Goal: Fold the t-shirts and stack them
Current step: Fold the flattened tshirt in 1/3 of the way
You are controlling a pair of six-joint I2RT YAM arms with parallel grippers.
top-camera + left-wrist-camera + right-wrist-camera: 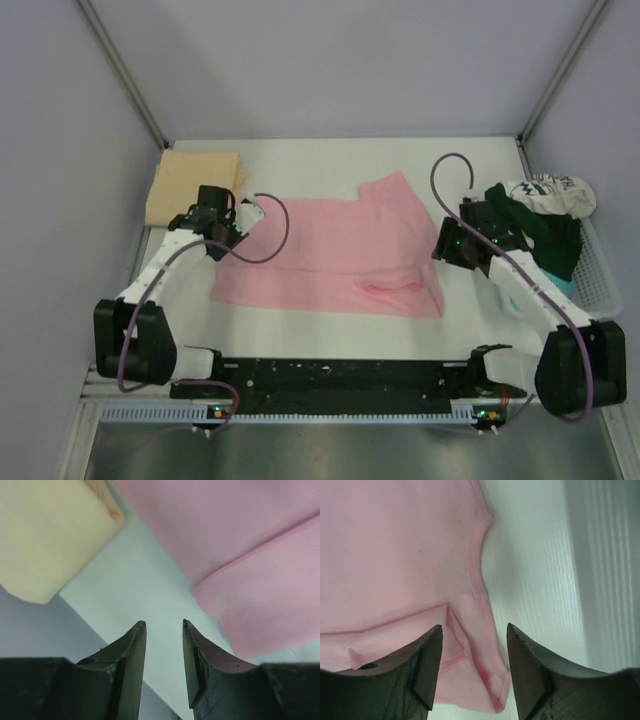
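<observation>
Hovering empty: left jaws narrowly parted over bare surface (150, 580), just off the pink shirt's (330, 255) left edge; right jaws parted wider above its right-hand doubled corner. Shirt lies part-folded; tan shirt (192, 185) folded beyond its far-left corner, unfolded pile (548, 215) to its right. Judgement: pinch both layers at matching corners, lift together, keep edges aligned.

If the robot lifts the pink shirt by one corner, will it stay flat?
Probably not. The pink shirt lies in soft folds and creases, so it would likely droop. It looks thin, so it is probably light. Pushed, it might bunch up.
</observation>
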